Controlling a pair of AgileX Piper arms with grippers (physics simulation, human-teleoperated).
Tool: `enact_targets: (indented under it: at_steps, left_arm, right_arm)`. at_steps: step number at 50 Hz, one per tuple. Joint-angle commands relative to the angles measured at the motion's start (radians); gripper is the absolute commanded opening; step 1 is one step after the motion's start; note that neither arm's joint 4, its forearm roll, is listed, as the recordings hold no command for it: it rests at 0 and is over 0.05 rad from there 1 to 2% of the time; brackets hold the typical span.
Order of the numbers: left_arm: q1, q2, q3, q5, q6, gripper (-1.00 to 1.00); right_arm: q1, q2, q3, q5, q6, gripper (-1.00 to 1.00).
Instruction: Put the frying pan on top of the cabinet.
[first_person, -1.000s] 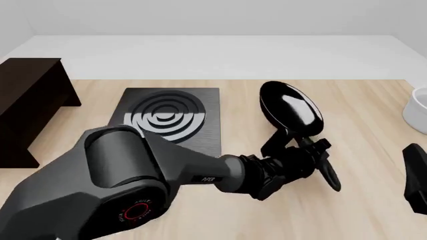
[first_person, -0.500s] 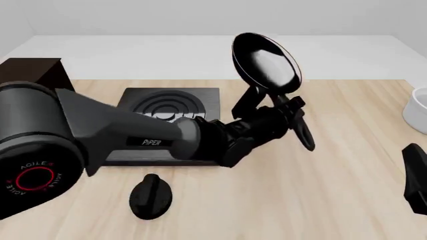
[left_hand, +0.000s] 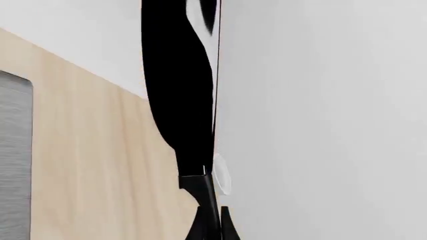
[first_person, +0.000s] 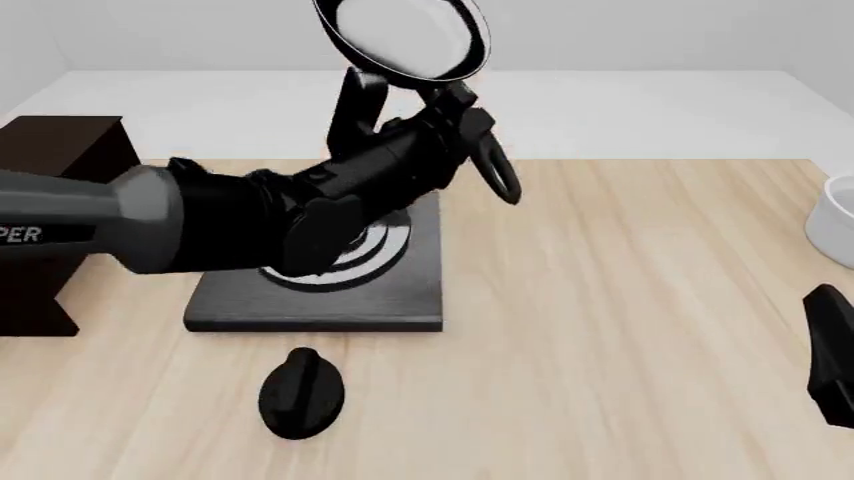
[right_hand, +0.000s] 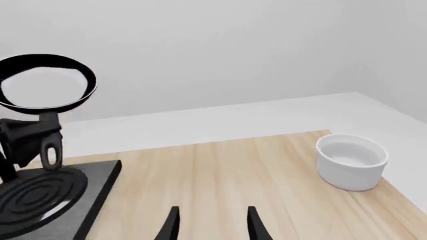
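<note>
Frying pan (first_person: 403, 38) hung high above the stove plate (first_person: 320, 285), its handle pinched in the left gripper (first_person: 434, 105). The cabinet (first_person: 54, 215) stood just left of that plate, nearer the left arm; the right gripper (right_hand: 210, 222) waited spread open.

Pale wood-grain table (first_person: 641, 330) is filling the lower frame, grain running away from the camera. Beyond its far edge a flat light-grey floor (first_person: 641, 110) is stretching back to plain white walls (first_person: 667, 30). Even, soft light is falling everywhere, no hard shadows showing. In the right wrist view the same white wall (right_hand: 220, 45) is taking up the upper half, grey floor (right_hand: 220, 120) meeting the table (right_hand: 220, 175) below it.
</note>
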Motion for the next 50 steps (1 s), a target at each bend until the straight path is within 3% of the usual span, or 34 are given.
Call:
enact_targets:
  at_steps: [1, 3, 4, 8, 17, 27, 50]
  left_arm:
    - [0.140, -0.184, 0.110, -0.042, 0.017, -1.00]
    - [0.155, -0.185, 0.126, -0.051, -0.008, -1.00]
    - [0.175, -0.215, 0.138, -0.055, 0.014, -1.00]
    - [0.206, -0.239, 0.176, -0.076, -0.014, -1.00]
    - [0.304, -0.321, 0.251, -0.109, -0.006, -1.00]
    - [0.395, -0.368, 0.332, -0.168, -0.070, -1.00]
    - [0.551, -0.429, 0.414, -0.189, -0.160, -1.00]
  right_arm:
    - [0.003, -0.002, 0.003, -0.004, -0.001, 1.00]
    - [0.003, 0.000, 0.004, -0.007, -0.001, 1.00]
    - [0.004, 0.000, 0.004, -0.007, -0.002, 1.00]
    - [0.005, -0.005, 0.004, -0.003, -0.003, 1.00]
    - [0.007, -0.005, 0.006, -0.004, -0.004, 1.00]
    - [0.009, -0.011, 0.007, 0.001, -0.010, 1.00]
    - [0.017, -0.025, 0.013, 0.010, -0.017, 1.00]
